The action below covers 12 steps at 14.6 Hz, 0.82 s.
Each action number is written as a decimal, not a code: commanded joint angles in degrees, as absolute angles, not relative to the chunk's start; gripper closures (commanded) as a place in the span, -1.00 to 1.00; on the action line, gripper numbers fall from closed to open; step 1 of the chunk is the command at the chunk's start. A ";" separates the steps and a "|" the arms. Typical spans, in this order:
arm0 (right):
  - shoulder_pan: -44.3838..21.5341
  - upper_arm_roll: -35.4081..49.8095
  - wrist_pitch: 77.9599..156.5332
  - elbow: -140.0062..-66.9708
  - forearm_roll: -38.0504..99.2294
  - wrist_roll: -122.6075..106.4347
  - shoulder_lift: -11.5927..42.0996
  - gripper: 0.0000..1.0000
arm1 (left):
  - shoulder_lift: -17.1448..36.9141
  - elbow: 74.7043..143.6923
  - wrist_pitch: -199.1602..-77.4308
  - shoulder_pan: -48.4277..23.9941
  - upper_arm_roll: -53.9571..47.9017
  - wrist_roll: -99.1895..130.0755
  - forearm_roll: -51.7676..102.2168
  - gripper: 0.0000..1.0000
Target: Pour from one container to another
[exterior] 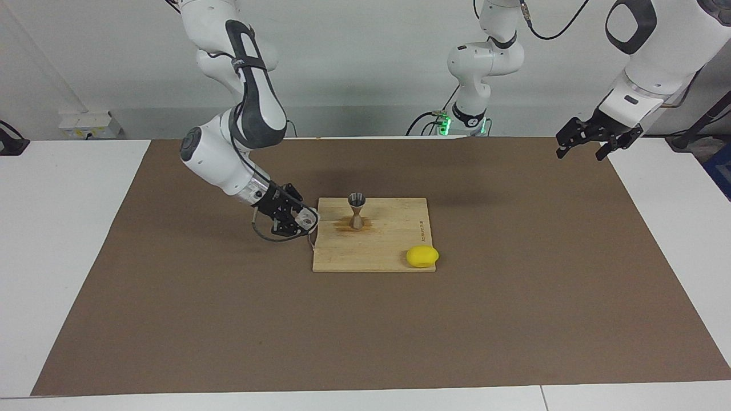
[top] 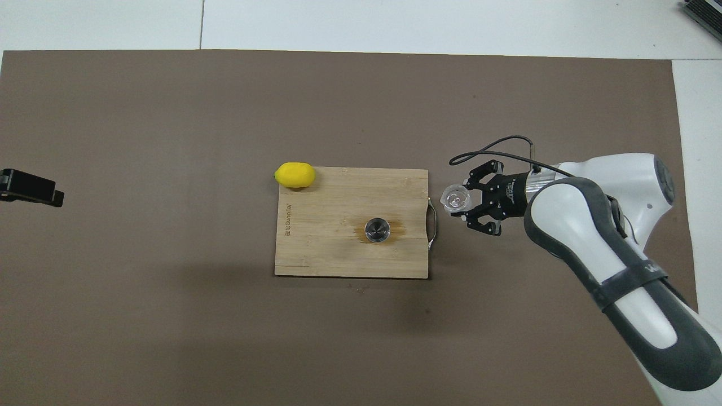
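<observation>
A clear ridged glass cup (exterior: 309,217) (top: 456,198) sits between the fingers of my right gripper (exterior: 304,221) (top: 461,199), low over the mat beside the edge of the cutting board that faces the right arm's end. The gripper is shut on it. The silvery hourglass jigger (exterior: 357,210) (top: 377,230) stands upright on the wooden cutting board (exterior: 377,251) (top: 338,192), with a brown wet stain around its foot. My left gripper (exterior: 594,141) (top: 29,189) waits open and empty, raised over the mat's edge at the left arm's end.
A yellow lemon (exterior: 422,256) (top: 294,175) lies on the board's corner farthest from the robots, toward the left arm's end. A brown mat (exterior: 171,319) covers the table. The board has a wire handle (top: 432,225) next to the cup.
</observation>
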State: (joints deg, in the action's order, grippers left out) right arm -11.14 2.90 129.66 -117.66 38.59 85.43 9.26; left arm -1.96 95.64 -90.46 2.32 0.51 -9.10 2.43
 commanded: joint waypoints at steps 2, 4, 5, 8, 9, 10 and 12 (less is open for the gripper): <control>-14.58 2.90 129.29 -112.60 31.83 95.34 10.80 1.00 | -4.92 99.41 -92.73 2.98 0.62 -8.61 1.23 -1.00; -16.43 2.90 129.20 -110.58 27.09 99.82 11.33 1.00 | -4.83 98.97 -91.94 3.08 0.62 -8.53 1.14 -1.00; -17.04 2.99 129.11 -109.96 25.24 101.15 11.60 1.00 | -4.83 99.14 -92.19 2.99 0.53 -8.53 1.14 -1.00; -19.59 2.99 128.94 -109.51 21.37 101.95 11.69 1.00 | -4.83 99.23 -92.37 2.99 0.44 -8.52 1.14 -1.00; -20.38 2.99 128.41 -109.51 20.14 101.95 11.69 1.00 | -4.83 99.32 -92.46 2.99 0.44 -8.53 1.14 -1.00; -21.26 2.90 127.28 -109.42 18.82 101.95 11.60 1.00 | -4.92 99.40 -92.46 2.99 0.44 -8.53 1.14 -1.00; -22.49 2.90 124.90 -108.64 14.87 102.13 11.60 1.00 | -4.92 99.40 -92.46 2.99 0.44 -8.53 1.14 -1.00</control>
State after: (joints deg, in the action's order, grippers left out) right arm -21.38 3.09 127.50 -110.72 18.82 100.61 11.00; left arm -3.13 97.25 -91.17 2.73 0.82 -9.10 2.35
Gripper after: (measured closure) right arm 0.493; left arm 0.000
